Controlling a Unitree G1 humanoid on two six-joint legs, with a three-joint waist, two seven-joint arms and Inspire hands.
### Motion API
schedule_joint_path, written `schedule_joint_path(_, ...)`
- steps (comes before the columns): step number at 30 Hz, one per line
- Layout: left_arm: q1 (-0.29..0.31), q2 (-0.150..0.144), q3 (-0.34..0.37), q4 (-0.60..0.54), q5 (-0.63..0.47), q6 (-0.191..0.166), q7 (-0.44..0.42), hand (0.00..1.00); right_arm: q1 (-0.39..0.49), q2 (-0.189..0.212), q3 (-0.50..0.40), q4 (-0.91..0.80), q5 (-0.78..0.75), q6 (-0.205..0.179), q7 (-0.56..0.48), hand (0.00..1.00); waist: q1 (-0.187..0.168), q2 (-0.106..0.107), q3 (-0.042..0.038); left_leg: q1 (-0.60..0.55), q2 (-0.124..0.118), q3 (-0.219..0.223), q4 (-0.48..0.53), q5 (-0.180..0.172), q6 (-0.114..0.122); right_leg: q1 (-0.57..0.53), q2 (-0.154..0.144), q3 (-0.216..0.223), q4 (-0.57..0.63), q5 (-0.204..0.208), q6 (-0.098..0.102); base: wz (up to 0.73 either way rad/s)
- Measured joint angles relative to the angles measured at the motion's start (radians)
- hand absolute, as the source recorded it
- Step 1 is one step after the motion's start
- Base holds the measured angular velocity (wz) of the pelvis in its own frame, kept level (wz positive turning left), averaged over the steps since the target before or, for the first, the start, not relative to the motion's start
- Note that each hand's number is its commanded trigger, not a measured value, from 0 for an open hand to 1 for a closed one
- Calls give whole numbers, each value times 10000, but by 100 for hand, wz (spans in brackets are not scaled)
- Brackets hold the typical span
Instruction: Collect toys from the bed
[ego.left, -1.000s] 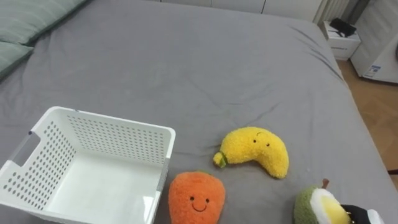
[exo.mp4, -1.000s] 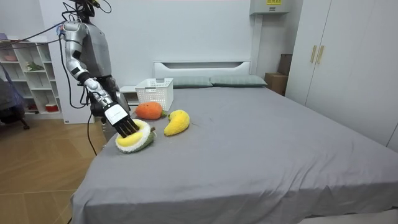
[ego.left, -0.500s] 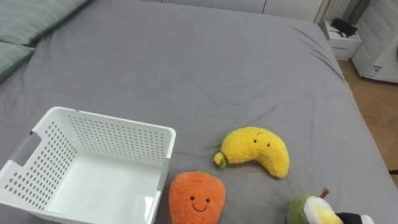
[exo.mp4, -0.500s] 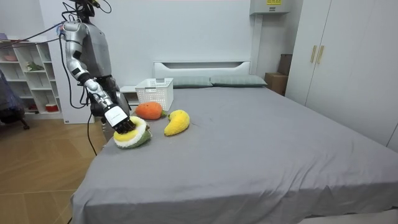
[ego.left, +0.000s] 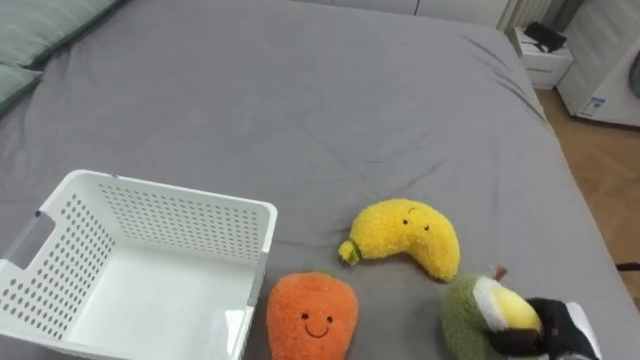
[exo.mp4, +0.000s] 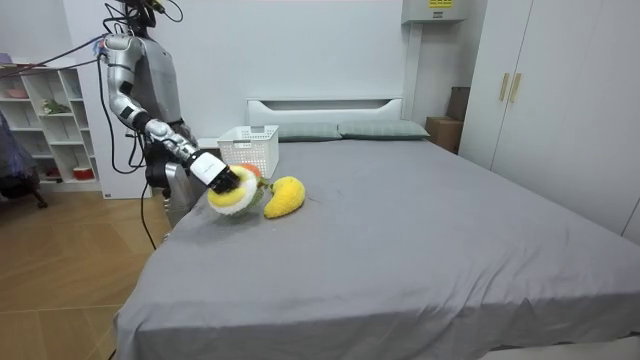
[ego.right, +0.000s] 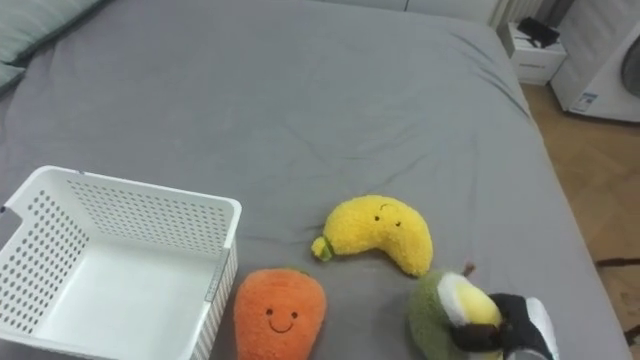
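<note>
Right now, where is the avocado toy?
The avocado toy is held in the right hand, lower right of the left eye view, beside the banana toy.

Bedroom in a home, we judge. We see a wide bed (exo.mp4: 420, 240) under a grey sheet, white headboard (exo.mp4: 325, 104), green pillows (exo.mp4: 375, 129). We note a tall wardrobe (exo.mp4: 560, 110), white nightstand (ego.left: 545, 65), open shelves (exo.mp4: 45, 130), wood floor (exo.mp4: 60, 290).

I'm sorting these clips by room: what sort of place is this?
Most likely a bedroom: a wide bed under a grey sheet, a white headboard, pillows, and tall wardrobe doors at the room view's right.
</note>
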Motion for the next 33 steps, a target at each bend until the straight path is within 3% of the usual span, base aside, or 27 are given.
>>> schedule_joint_path(3, 32, -23, 7, -27, -1, -20, -22, 0, -44, -21, -2, -1767, 51, -7, 317, 100, -6, -39, 11, 24, 0, 18, -149, 46, -9, 8, 0, -2, 1, 3, -6, 0)
schedule_joint_path(12, 91, -47, 37, -9, 2, -17, -110, 0, -504, -59, -18, -3762, 388, 213, 648, 100, -1, -81, 15, -39, -10, 20, -237, 46, -2, -61, -8, -7, -3, 4, -3, 0)
schedule_joint_path(15, 33, -46, 41, -10, -2, -19, -110, 0, -689, -227, -18, -4154, 396, 221, 790, 100, 39, -58, 16, -34, -12, 5, -238, 48, -1, -52, -3, 20, -8, 5, -3, 0)
schedule_joint_path(28, 52, -132, 9, -8, 85, 12, -120, 0, -742, -240, 81, -5608, -105, 482, 1152, 100, 534, -114, -26, -158, -17, -26, -207, 56, 6, -137, -17, -59, 8, 5, -3, 1)
schedule_joint_path(33, 32, -131, 4, -3, 85, 4, -182, 0, -1108, -247, 567, -5628, -101, 522, 1348, 100, 681, -128, -26, -145, -18, -38, -189, 58, 9, -111, -23, -70, 19, 5, -2, 0)
